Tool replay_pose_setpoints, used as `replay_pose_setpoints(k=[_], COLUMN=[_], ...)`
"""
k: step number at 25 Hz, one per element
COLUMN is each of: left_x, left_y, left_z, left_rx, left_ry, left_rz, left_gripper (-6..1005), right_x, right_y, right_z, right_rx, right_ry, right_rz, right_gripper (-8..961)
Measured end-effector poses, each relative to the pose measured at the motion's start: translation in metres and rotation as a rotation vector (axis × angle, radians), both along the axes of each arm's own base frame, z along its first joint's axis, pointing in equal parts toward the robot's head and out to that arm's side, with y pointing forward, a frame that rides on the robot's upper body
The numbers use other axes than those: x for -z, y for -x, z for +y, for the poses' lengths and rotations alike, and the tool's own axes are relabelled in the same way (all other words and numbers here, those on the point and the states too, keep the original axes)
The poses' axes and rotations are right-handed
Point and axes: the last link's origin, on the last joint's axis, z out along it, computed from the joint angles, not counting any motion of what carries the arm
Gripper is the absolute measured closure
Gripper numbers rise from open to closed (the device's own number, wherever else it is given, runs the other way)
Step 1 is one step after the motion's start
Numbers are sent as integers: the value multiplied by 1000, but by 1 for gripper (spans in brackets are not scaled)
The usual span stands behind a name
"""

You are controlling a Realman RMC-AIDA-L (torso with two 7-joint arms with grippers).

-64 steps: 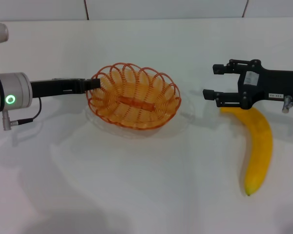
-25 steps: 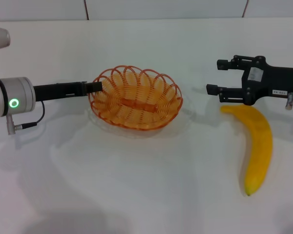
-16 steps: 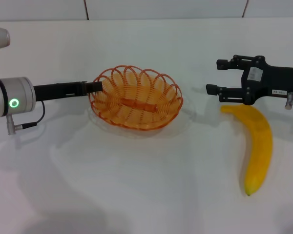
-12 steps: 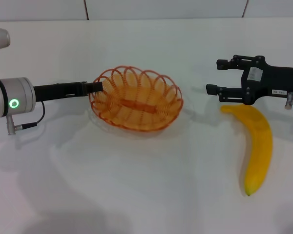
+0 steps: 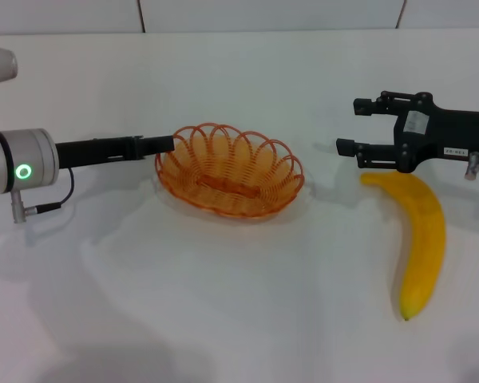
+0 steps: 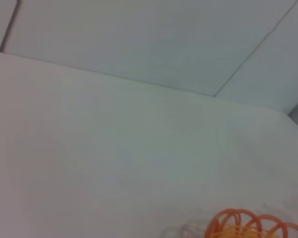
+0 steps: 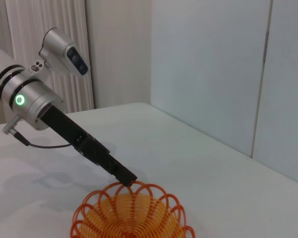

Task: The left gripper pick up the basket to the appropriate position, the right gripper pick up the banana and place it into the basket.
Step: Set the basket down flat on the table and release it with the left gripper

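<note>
left end effector [image 5: 166, 144] opening at the basket [image 5: 230, 170] rim – basket mid-bench [image 5: 223, 303], level. right end effector [image 5: 350, 128] open, hovering just above the banana [image 5: 421, 237] stem end – banana lies on the bench, well right of the basket.

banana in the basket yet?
No. The banana lies on the white table beside the basket, just below the open right gripper.

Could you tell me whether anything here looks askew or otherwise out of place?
Nothing stands out. The basket sits empty and level on the table, the left gripper at its rim. The banana lies intact beside it, under the open right gripper.
</note>
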Motion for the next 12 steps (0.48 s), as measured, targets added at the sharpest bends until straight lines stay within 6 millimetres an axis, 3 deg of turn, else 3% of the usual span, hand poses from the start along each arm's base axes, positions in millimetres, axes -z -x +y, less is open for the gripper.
replay_pose_setpoints(k=[5, 10, 12], left_x=[1, 0, 0], left_y=[1, 3, 5], left_z=[-1, -3, -4], left_rx=[-1, -8, -7], left_ry=[-1, -4, -9], left_rz=[0, -3, -7], left_gripper=[676, 459, 415], right_x=[0, 0, 0], right_y=[0, -1, -1], right_z=[0, -1, -1], right_rx=[1, 2, 2], right_ry=[0, 0, 0], right_rz=[0, 0, 0], right_gripper=[189, 189, 189])
